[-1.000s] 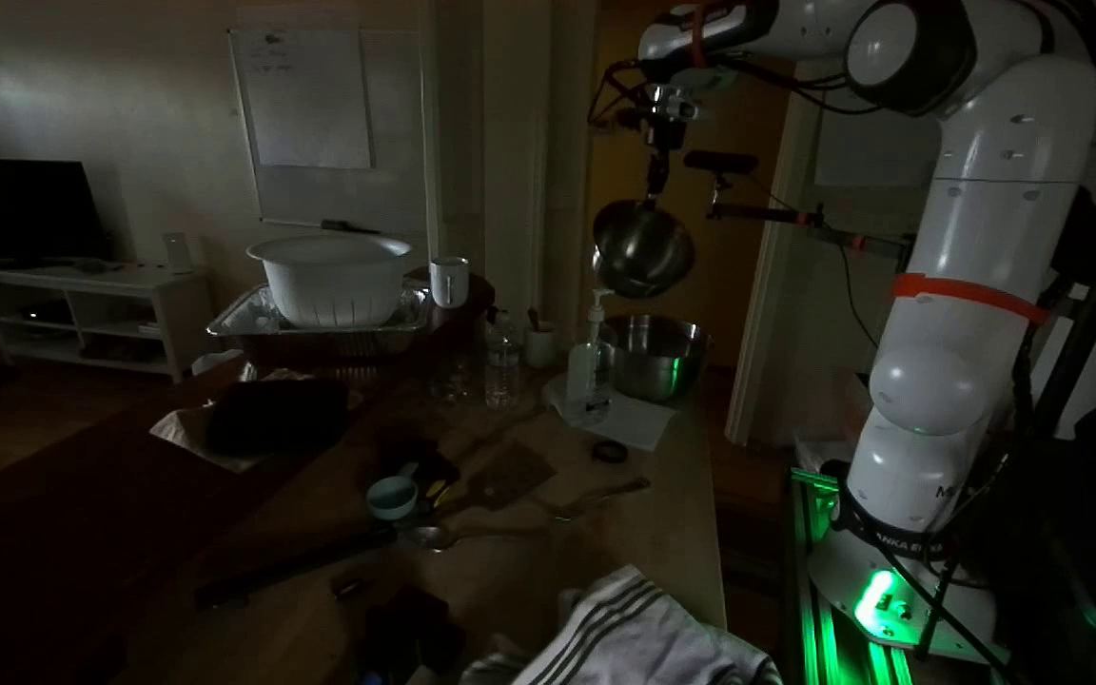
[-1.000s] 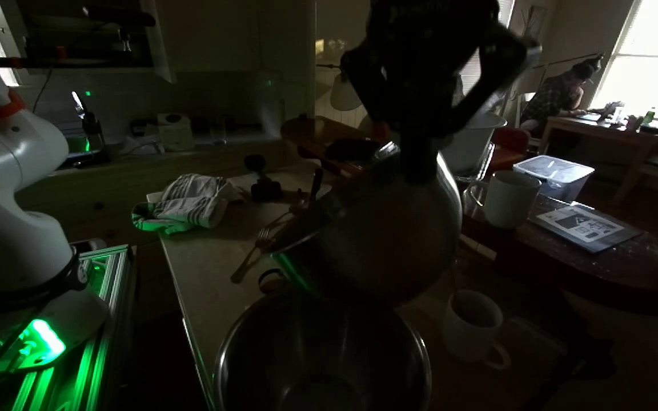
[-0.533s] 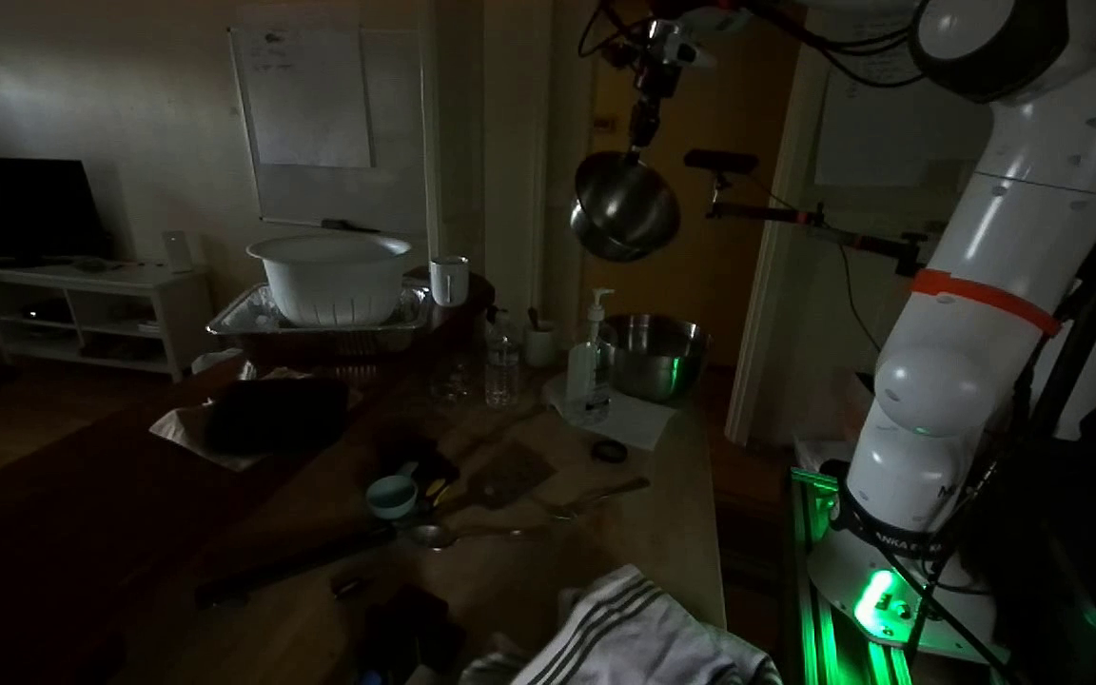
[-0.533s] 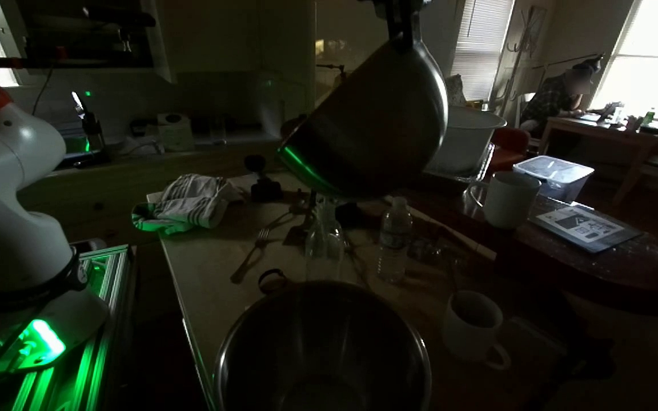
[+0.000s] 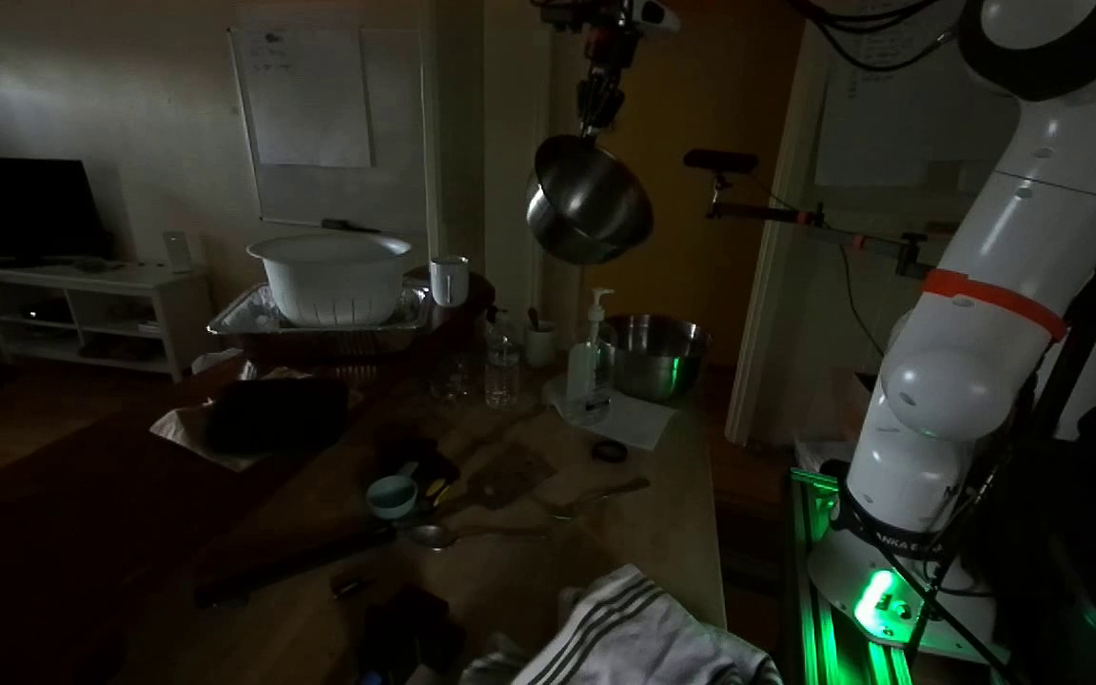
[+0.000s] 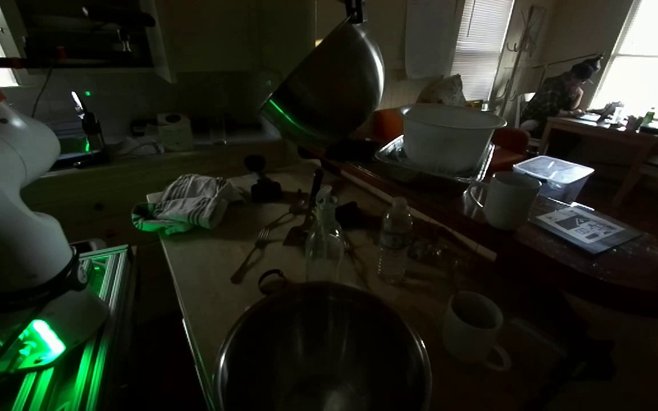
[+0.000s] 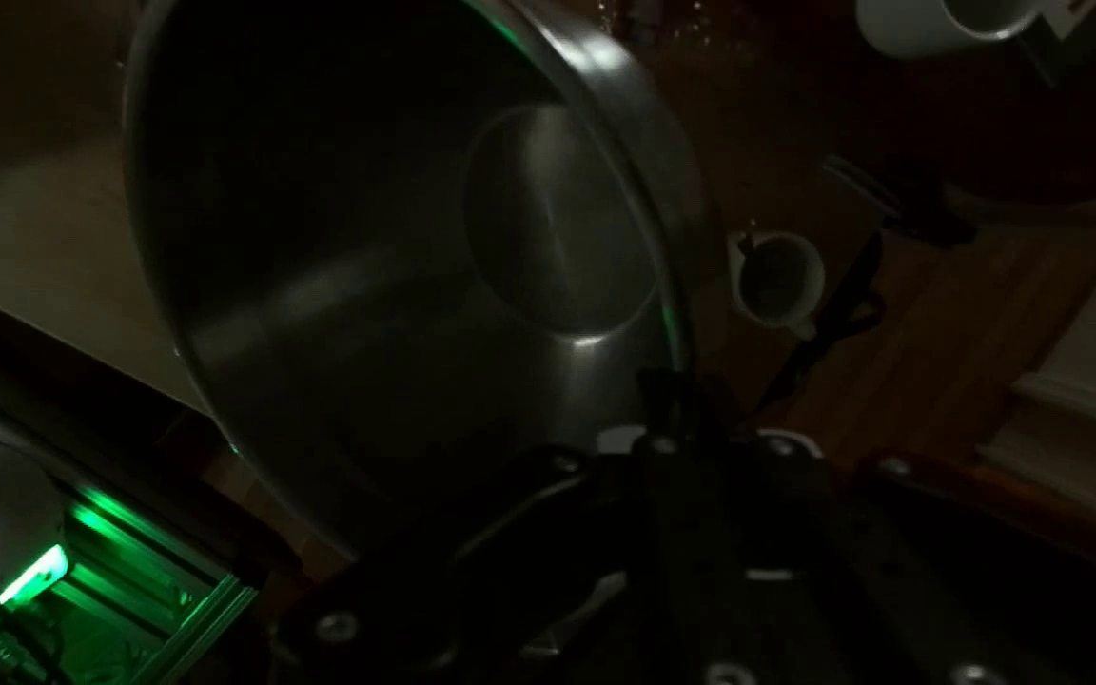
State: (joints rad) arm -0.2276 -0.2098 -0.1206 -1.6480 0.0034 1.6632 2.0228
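My gripper is shut on the rim of a steel bowl, which hangs tilted in the air below the fingers. In an exterior view the fingertips show at the top edge, above the raised bowl. In the wrist view the fingers pinch the rim, and the inside of the bowl looks empty, though dark. A second steel bowl stands upright on the table; it shows large in an exterior view. The held bowl is above and apart from it.
A pump bottle and a water bottle stand beside the lower bowl. A mug is near it. A white tub sits in a foil tray. A striped towel, a fork and a spoon lie about.
The arm has lifted the held bowl, and it has moved up and to the left in both exterior views, away from the lower bowl. The grip stays shut. Other things have not moved.
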